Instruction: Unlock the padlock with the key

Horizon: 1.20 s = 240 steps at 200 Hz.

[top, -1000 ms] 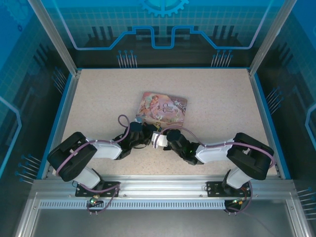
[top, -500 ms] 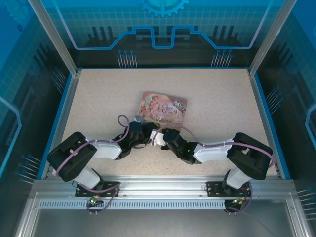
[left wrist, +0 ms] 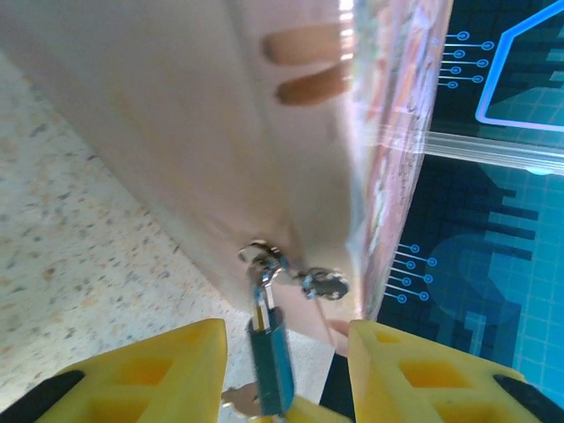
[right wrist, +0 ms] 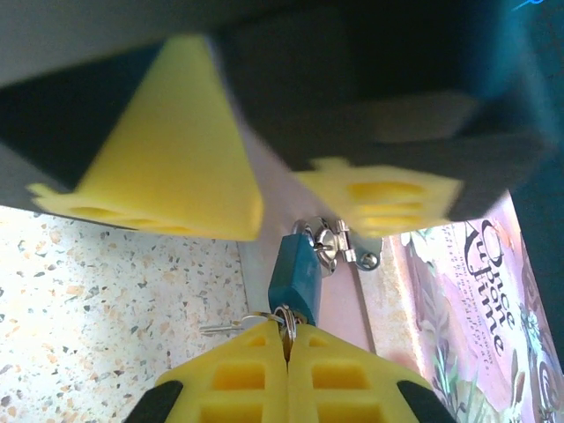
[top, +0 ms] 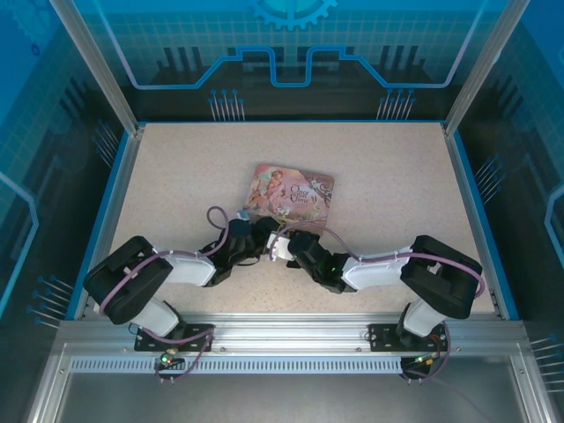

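- The padlock [right wrist: 295,271] hangs at the near edge of the pink tin [right wrist: 458,291], its long axis pointing back toward the arms.
- Its key ring [right wrist: 284,319] is pinched in the closed right gripper [right wrist: 286,345]. The key [right wrist: 218,329] juts out just beside it.
- The left gripper [left wrist: 286,339] straddles the padlock, jaws apart, not touching.

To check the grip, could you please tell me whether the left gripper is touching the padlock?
Apart. In the left wrist view, the left gripper stands open, and bare table shows between each yellow finger and the padlock.
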Each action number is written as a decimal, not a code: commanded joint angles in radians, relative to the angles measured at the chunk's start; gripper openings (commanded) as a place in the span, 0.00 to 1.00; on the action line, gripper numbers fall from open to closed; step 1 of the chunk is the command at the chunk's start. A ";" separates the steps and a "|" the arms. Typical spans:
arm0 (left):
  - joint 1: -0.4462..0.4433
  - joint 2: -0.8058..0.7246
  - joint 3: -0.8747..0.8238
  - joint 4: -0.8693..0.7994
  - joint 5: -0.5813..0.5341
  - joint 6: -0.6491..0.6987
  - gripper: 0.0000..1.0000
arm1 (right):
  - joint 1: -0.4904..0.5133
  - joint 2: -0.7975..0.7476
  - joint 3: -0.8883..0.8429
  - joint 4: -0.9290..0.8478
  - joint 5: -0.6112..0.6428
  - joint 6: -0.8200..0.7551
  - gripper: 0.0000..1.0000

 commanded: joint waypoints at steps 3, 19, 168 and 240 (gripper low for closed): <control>0.031 -0.039 -0.053 0.047 0.006 -0.015 0.41 | 0.027 0.021 0.032 -0.034 0.049 0.013 0.00; 0.048 -0.052 -0.057 0.040 0.028 -0.008 0.39 | 0.037 0.041 0.039 -0.031 0.068 0.006 0.00; 0.015 0.246 -0.007 0.392 0.116 -0.135 0.25 | 0.033 0.044 0.049 -0.052 0.066 0.013 0.00; 0.002 0.161 -0.018 0.310 0.114 -0.124 0.31 | 0.020 0.057 0.070 -0.065 0.069 0.020 0.00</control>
